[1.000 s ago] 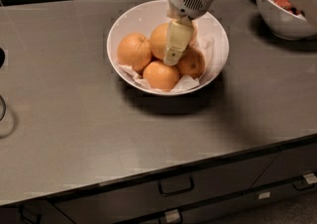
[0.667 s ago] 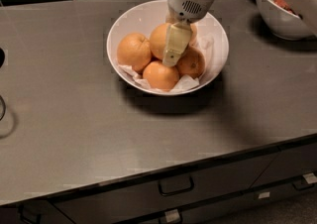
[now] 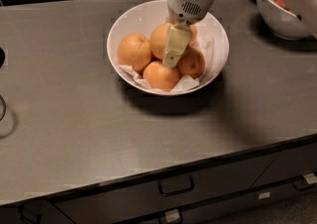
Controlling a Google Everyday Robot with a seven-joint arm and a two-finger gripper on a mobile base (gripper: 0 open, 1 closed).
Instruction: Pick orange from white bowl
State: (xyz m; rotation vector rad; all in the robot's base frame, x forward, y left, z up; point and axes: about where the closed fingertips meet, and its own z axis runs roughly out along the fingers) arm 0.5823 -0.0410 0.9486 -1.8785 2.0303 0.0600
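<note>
The end effector [image 3: 171, 54] is down inside the white bowl [image 3: 143, 15]. Its pale yellow tip lies flat against the right front face of the orange [image 3: 158, 39]. Only that one pale blade shows, and I cannot tell whether the end effector is spread, pressed together or pinching the fruit. Directly above the tip is the light grey wrist housing [image 3: 190, 2], with a small vent grille facing the camera; it covers the bowl's far rim.

The orange is the largest and palest fruit in the pile. It sits at the back centre of the bowl, touching the end effector and just to its left. A sliver of orange skin shows right of the wrist housing; it may be a further fruit or the far side of the same one.

Three smaller, deeper-coloured oranges crowd round:
- one [image 3: 133, 51] left of the end effector, touching the big orange
- one [image 3: 160, 76] just below its tip, at the near side of the bowl
- one [image 3: 192, 62] just to its right

Crumpled white paper [image 3: 185, 83] lines the bowl beneath them and sticks up near the front rim.

The bowl stands on a grey counter [image 3: 74, 129]. Well to the right of the end effector, at the counter's back corner, is a second white bowl [image 3: 277, 22] with something red inside. Dark drawers [image 3: 176, 187] with handles run below the counter's near edge.
</note>
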